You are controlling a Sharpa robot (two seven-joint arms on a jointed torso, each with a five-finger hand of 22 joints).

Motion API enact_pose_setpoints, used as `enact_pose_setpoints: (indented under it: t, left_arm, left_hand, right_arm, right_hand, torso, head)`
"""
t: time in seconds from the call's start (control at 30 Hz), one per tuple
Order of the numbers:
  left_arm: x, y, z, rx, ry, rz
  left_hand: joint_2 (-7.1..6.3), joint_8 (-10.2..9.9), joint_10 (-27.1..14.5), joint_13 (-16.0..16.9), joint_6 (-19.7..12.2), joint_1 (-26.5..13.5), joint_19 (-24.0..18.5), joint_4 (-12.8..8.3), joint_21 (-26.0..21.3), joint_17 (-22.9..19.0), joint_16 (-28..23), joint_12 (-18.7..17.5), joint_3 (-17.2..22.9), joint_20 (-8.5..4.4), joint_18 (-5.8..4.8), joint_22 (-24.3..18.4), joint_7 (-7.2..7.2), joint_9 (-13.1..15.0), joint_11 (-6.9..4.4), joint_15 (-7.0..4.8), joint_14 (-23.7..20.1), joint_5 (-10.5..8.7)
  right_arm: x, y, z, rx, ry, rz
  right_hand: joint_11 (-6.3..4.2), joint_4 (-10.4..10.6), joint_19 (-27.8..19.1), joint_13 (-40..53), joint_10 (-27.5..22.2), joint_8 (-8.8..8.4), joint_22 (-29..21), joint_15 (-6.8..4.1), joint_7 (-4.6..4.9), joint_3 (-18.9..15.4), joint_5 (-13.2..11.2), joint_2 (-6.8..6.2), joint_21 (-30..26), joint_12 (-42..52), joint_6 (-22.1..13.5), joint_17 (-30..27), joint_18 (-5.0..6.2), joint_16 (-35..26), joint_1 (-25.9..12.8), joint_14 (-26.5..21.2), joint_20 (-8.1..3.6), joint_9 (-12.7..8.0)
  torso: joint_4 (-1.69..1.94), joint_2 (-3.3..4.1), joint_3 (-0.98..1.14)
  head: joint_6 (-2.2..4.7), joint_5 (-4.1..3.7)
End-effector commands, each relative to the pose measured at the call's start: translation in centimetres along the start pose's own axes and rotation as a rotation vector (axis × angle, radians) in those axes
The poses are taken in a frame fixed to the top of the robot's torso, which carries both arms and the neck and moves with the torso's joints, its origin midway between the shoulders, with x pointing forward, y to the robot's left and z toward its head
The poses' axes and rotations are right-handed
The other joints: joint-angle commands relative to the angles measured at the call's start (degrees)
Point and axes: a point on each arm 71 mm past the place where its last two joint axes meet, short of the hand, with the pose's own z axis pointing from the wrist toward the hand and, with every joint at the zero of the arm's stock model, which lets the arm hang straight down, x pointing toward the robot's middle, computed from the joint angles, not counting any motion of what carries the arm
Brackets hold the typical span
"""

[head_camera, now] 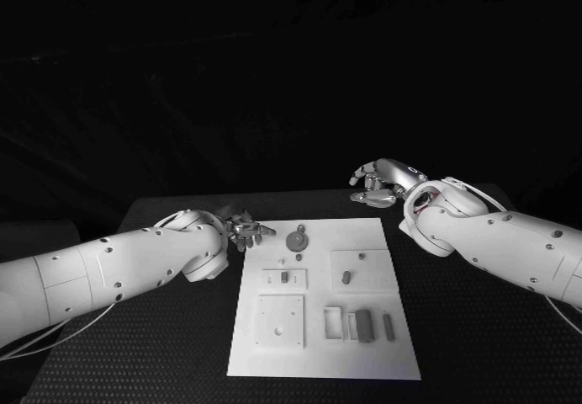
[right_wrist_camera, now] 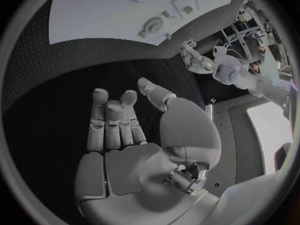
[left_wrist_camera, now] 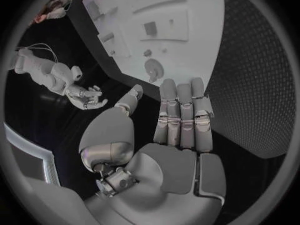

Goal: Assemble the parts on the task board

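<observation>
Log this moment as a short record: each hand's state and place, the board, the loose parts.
left hand: holds nothing, fingers extended, beside the board's far left corner
right hand: holds nothing, fingers loosely curled, above the table beyond the board's far right corner
task board: white plate at mid-table, untouched by either hand
round part: lies near the board's far edge
long parts: lie side by side in the board's near right area
</observation>
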Motion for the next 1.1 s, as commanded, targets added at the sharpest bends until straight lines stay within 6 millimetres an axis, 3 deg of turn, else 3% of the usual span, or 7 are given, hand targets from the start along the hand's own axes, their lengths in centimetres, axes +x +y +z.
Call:
enact_pose_setpoints:
  t: [0.03, 0.1, 0.2, 0.57, 0.8, 1.1]
  left_arm:
    - [-0.8, 0.6, 0.9, -0.037, 0.078, 0.049]
    - [-1.5, 1.0, 1.5, -0.054, 0.069, 0.057]
    - [-2.4, 1.2, 2.2, -0.071, 0.044, 0.064]
    - [-2.7, 1.2, 4.5, -0.131, 0.065, 0.131]
    - [-2.4, 1.1, 5.3, -0.144, 0.078, 0.141]
    - [-1.5, 1.0, 5.9, -0.152, 0.107, 0.152]
  left_hand:
    - [0.39, -1.4, -0.5, -0.3, -2.2, -0.6, -0.4, -0.2, -0.6, -0.5, -0.3, -0.3, 0.0, 0.05, -0.42, -0.3, 0.64, -0.9, 0.41, 0.08, -0.5, -0.94]
    - [0.4, -2.6, -0.4, -0.4, -3.9, -0.4, -0.2, -0.6, -0.8, -0.8, -0.1, -0.2, 0.2, 0.08, -0.36, -0.4, 1.24, -1.8, 0.92, 0.08, -0.4, -1.08]
    - [-0.01, -2.9, -0.3, -0.4, -4.2, -0.6, 0.1, -0.6, -0.9, -0.9, 0.0, 0.0, 0.1, 0.06, -0.33, -0.4, 1.42, -2.1, 1.07, 0.05, -0.2, -1.1]
    - [-0.88, -3.4, -0.2, -0.1, -4.7, -4.3, 1.4, 2.7, -1.5, -1.9, 0.7, 1.0, 0.1, -0.4, -0.21, -0.6, 1.52, -3.2, 1.12, -0.49, 0.6, -1.37]
    - [-0.7, -3.4, -0.4, 0.0, -4.8, -4.7, 1.3, 3.1, -1.6, -2.1, 0.8, 1.1, 0.1, -0.39, -0.24, -0.5, 1.57, -3.3, 1.17, -0.46, 0.5, -1.47]
    - [0.34, -3.4, -0.7, 0.1, -4.8, -4.2, 1.3, 2.7, -1.8, -2.2, 1.1, 1.4, 0.3, -0.37, -0.29, -0.3, 1.56, -3.5, 1.17, -0.42, 0.3, -1.47]
  right_arm:
    - [0.0, -0.1, 0.0, -0.004, 0.006, 0.004]
    - [0.0, -0.1, 0.1, -0.003, 0.005, 0.003]
    - [0.0, -0.1, 0.1, -0.002, 0.005, 0.003]
    - [0.2, 0.1, 0.2, -0.007, 0.007, 0.005]
    - [0.3, 0.2, 0.3, -0.01, 0.009, 0.006]
    - [0.3, 0.3, 0.3, -0.012, 0.009, 0.006]
  right_hand:
    - [0.69, 0.0, -0.4, -0.1, -5.1, -0.37, 0.9, 0.07, 1.52, 0.0, 0.1, -0.52, -0.3, -0.1, 7.2, -0.1, 0.78, -0.3, 0.1, -0.4, -0.06, 0.0]
    - [0.7, 0.0, -0.4, -0.1, -5.1, -0.39, 0.9, 0.08, 1.53, -0.1, 0.1, -0.52, -0.3, -0.1, 7.2, -0.1, 0.78, -0.3, 0.1, -0.4, -0.05, 0.0]
    - [0.7, 0.1, -0.4, -0.1, -5.1, -0.4, 0.9, 0.08, 1.54, -0.1, 0.1, -0.52, -0.3, -0.1, 7.2, -0.1, 0.78, -0.3, 0.1, -0.4, -0.05, 0.0]
    - [0.72, 0.1, -0.4, -0.1, -5.1, -0.42, 0.9, 0.1, 1.55, 0.0, 0.1, -0.5, -0.3, -0.1, 7.1, -0.1, 0.78, -0.3, 0.1, -0.4, -0.05, 0.0]
    - [0.72, 0.1, -0.4, -0.1, -5.1, -0.43, 0.9, 0.11, 1.55, 0.0, 0.1, -0.5, -0.3, -0.1, 7.1, -0.1, 0.78, -0.3, 0.1, -0.4, -0.05, 0.0]
    - [0.73, 0.1, -0.4, -0.1, -5.1, -0.43, 0.9, 0.12, 1.56, 0.0, 0.1, -0.51, -0.3, -0.1, 7.1, -0.1, 0.78, -0.3, 0.1, -0.4, -0.05, 0.0]
  torso:
    - [-0.05, 0.11, 0.0]
    - [-0.06, 0.15, 0.01]
    - [-0.06, 0.17, 0.02]
    - [-0.2, 0.32, 0.03]
    - [-0.42, 0.53, 0.1]
    - [-0.27, 0.44, 0.05]
  head:
    - [0.4, 0.02]
    - [0.54, 0.01]
    - [0.63, -0.08]
    - [0.93, -0.21]
    - [1.08, -0.16]
    - [0.98, -0.34]
